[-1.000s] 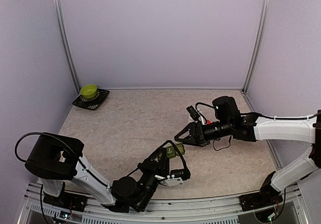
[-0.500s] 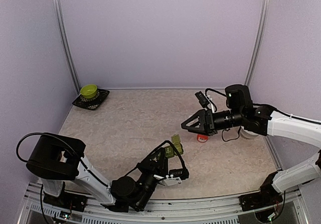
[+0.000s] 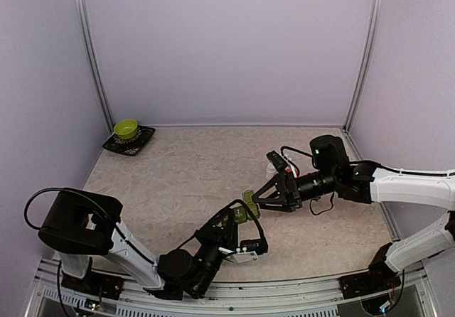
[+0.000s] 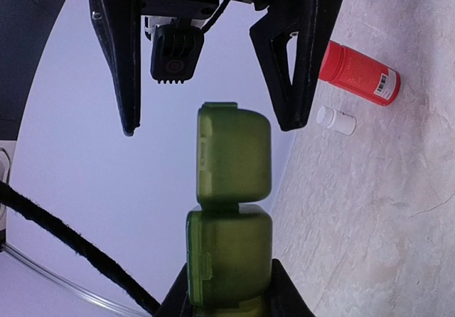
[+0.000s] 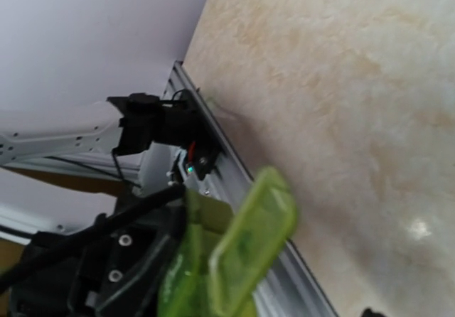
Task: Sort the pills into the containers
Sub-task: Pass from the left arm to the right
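We see the table (image 3: 178, 182), a pale marbled top between lilac walls. The left arm (image 3: 135, 249) reaches in from 7 o'clock towards the table's middle. The right arm (image 3: 405, 185) stretches in from 3 o'clock towards the same spot.

The right gripper (image 3: 254, 200) has its jaws spread wide. In the left wrist view its two black fingers (image 4: 295, 61) stand to either side of the strip's upper end, clear of it. We cannot tell whether they reach around it.

The left gripper (image 4: 227, 292) is clamped on the lower end of the containers (image 3: 245, 207) and holds them above the table near its middle. The strip points up towards 1 o'clock. In the right wrist view one lid (image 5: 252, 239) stands raised and tilted.

At 10 o'clock, in the far corner, a dark tray (image 3: 142, 141) carries a green bowl (image 3: 126, 128).

In the left wrist view a red bottle (image 4: 359, 72) stands upright on the table, at 2 o'clock from the strip. A white bottle (image 4: 335, 120) stands just beside it at 7 o'clock, apart from it.
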Controlling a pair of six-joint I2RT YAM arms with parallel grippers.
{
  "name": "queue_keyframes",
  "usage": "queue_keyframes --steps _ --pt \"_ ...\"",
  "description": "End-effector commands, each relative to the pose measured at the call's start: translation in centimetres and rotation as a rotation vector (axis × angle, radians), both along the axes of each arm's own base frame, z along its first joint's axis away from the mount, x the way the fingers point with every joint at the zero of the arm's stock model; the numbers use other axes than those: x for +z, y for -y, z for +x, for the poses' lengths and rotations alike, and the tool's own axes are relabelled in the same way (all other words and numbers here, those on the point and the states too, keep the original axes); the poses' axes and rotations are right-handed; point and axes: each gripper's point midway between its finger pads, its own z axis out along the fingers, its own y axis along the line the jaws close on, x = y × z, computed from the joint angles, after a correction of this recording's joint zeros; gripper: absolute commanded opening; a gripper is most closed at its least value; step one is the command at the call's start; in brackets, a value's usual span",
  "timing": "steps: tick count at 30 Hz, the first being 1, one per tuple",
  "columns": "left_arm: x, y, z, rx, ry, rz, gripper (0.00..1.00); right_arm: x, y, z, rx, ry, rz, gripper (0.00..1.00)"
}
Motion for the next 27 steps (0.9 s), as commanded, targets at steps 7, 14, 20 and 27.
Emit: queue_keyframes --steps 7,14,20,27 --pt "0.7 0.1 0.2 0.010 0.015 -0.034 0.18 0.0 -1.9 -1.3 0.072 -0.037 0.034 0.78" --pt "0.6 0.2 0.2 0.011 0.027 -0.027 0.18 -0.4 -2.9 -2.1 0.114 -0.067 0.049 0.73" --pt "0.6 0.1 0.2 0.016 0.032 -0.025 0.18 -0.6 -3.4 -2.4 0.139 -0.097 0.068 0.65" --pt "0.7 0.0 0.3 0.022 0.039 -0.034 0.18 -1.2 -3.8 -2.9 0.158 -0.131 0.082 0.58"
